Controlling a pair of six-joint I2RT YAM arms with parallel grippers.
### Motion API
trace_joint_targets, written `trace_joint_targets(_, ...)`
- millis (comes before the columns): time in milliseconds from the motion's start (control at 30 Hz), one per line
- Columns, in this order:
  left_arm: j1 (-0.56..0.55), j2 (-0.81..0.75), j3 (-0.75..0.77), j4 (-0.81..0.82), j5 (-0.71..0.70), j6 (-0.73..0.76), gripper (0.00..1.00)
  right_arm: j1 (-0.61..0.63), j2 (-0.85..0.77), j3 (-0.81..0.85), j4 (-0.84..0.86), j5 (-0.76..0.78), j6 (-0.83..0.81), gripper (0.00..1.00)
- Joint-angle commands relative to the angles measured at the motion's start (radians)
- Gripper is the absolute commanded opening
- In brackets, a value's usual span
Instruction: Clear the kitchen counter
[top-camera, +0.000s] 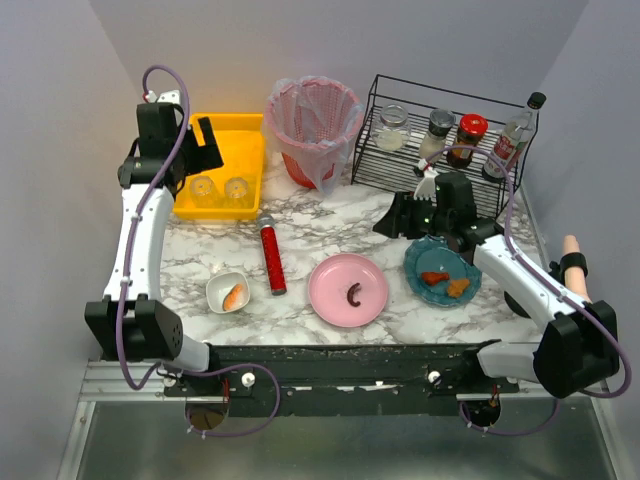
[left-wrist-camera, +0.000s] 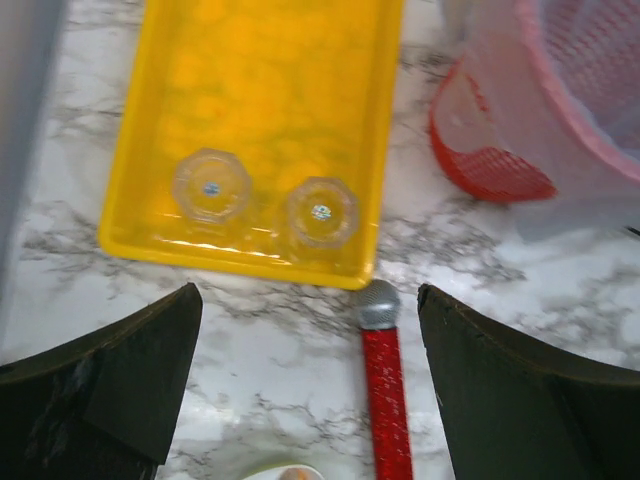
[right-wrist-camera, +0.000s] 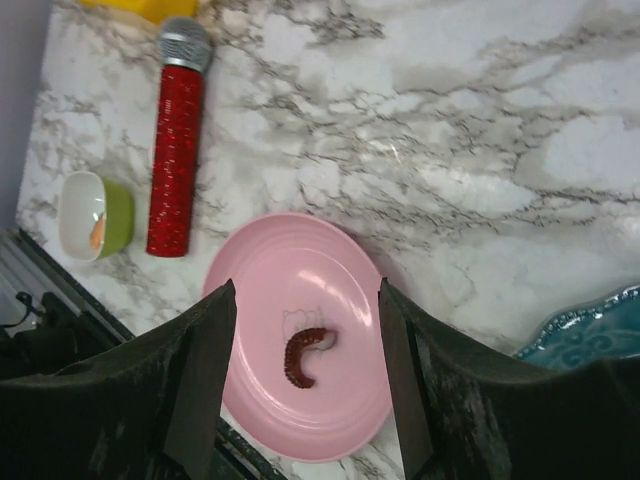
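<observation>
The kitchen counter (top-camera: 330, 225) is white marble with grey veins. On it lie a red cylinder with a silver head (top-camera: 272, 258), a pink plate (top-camera: 375, 300) holding a dark red curled piece (top-camera: 354, 294), a blue plate (top-camera: 420, 262) with orange food, and a small bowl (top-camera: 222, 288) with an orange piece. My left gripper (top-camera: 205, 140) is open and empty above the yellow tray (top-camera: 250, 150); its wrist view shows the cylinder's head (left-wrist-camera: 378, 303) between the jaws. My right gripper (top-camera: 405, 215) is open and empty, high above the pink plate (right-wrist-camera: 270, 270).
Two clear glasses (top-camera: 220, 188) stand in the yellow tray. A pink lined bin (top-camera: 313, 130) stands at the back centre. A black wire rack (top-camera: 400, 90) with several bottles is at the back right. Grey walls close in both sides.
</observation>
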Motion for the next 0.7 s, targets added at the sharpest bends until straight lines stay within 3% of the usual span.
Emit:
trace_joint_targets(0,-0.081,-0.141,-0.205,0.263,0.293,-0.113,0.99,0.021,0.091,-0.034,-0.049,0.070,-0.051,0.68)
trace_joint_targets(233,-0.229,-0.207,-0.374,0.423,0.367,-0.173,0.99,0.076,0.217,-0.077,-0.045,0.150,-0.052,0.68)
trace_joint_targets(667,-0.241,-0.164,-0.420,0.518,0.485,-0.228,0.99,0.090,0.307,-0.149,0.005,0.118,-0.048,0.52)
